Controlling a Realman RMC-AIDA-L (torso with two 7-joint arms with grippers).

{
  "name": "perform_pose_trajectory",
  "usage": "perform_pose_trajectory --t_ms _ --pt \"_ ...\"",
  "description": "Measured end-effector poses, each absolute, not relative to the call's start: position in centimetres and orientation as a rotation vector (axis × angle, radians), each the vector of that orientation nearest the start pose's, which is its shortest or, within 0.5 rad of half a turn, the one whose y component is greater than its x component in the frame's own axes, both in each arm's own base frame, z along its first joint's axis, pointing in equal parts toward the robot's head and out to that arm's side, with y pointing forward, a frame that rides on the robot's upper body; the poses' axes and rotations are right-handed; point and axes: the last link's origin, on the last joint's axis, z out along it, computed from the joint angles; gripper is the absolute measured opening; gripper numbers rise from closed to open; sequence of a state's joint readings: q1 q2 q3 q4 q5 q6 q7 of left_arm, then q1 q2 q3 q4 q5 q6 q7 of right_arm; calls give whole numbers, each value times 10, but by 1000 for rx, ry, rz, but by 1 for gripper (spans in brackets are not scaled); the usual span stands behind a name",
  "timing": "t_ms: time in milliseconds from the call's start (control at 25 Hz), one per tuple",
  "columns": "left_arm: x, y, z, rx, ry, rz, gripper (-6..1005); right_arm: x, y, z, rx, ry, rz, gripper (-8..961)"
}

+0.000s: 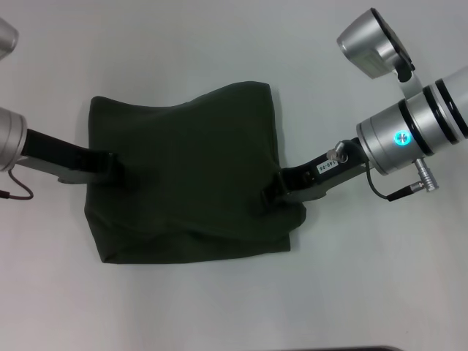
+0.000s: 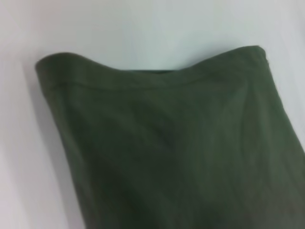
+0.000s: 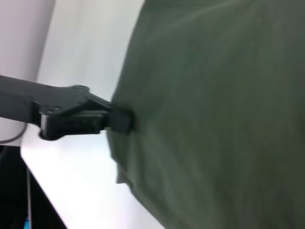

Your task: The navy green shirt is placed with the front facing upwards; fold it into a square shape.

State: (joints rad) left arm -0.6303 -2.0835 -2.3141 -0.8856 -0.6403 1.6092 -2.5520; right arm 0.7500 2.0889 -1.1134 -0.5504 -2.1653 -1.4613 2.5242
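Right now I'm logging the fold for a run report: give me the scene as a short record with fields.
item: navy green shirt, already folded into a compact, roughly rectangular bundle, plain green side up, no lettering showing
surface: white table
left gripper: at the bundle's left edge, fingers reaching onto the cloth
right gripper: at the bundle's right edge, fingertips hidden in the cloth
shape: far edge wavy and slightly raised, near edge flatter
fold: not yet a neat square

Silver right arm, cyan light, black gripper.
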Motion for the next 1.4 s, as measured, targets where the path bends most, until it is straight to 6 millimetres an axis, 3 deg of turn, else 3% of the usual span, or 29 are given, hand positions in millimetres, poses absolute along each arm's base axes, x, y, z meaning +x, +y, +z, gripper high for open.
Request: perform_pose_trajectory --t_ms 240,320,520,920,1400 --pt "-259 338 2 -2428 -1838 36 4 225 334 -73 -2570 1969 -7 2" --pt "-255 340 18 -2438 -1840 -69 4 224 334 -71 -2572 1966 -2 2" --pt "-262 344 30 -2369 -1860 -95 4 223 335 -72 -2576 1962 -2 2" --pt "-288 333 14 -2295 -1952 64 4 225 333 -72 -2574 1970 -4 2" --pt "-289 310 17 -2426 -1981 142 4 226 333 -71 -2578 1967 -11 3"
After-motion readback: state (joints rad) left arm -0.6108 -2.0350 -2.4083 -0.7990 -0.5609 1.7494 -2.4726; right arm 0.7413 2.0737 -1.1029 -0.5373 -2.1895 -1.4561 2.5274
